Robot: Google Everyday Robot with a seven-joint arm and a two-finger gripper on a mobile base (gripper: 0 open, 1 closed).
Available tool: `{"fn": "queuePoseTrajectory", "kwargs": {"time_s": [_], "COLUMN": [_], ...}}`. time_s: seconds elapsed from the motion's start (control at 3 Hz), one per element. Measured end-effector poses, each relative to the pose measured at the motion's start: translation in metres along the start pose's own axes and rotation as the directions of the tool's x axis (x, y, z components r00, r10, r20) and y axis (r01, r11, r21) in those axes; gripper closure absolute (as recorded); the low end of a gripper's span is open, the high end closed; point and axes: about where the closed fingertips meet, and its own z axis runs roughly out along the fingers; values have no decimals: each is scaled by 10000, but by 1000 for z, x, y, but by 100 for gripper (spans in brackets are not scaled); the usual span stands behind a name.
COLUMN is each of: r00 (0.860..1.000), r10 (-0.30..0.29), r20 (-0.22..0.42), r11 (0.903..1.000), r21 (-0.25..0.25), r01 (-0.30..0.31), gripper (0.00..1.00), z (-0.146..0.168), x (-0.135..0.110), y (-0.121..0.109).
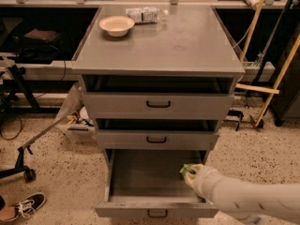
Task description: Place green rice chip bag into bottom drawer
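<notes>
The green rice chip bag (pixel 187 169) shows as a small bright-green patch at the tip of my gripper (pixel 191 173). The gripper sits at the end of my pale arm, which reaches in from the lower right. It holds the bag just inside the right side of the bottom drawer (pixel 140 179), above the drawer's floor. The bottom drawer is pulled out and its grey inside is bare. Its dark handle (pixel 157 213) is at the front. Most of the bag is hidden by the gripper.
The two upper drawers (pixel 158 104) are slightly ajar. A white bowl (pixel 116 25) and a clear water bottle (pixel 146 14) lie on the cabinet top (pixel 183 46). Broom handles (pixel 274 78) lean at the right. A bin with bags (pixel 75 121) and a shoe (pixel 24 206) are on the floor at the left.
</notes>
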Motion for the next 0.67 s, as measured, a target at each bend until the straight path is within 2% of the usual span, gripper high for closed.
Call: {"fn": "queuePoseTrajectory", "kwargs": {"time_s": [0.33, 0.67], "r00": [9973, 9963], "r10": [-361, -368], "r20": [-635, -779], "r11": [9978, 9967], "r21": [-575, -749], "r01": [325, 310], "gripper": [100, 100], "z": [75, 152], "x": [6, -16], "y": [52, 85]}}
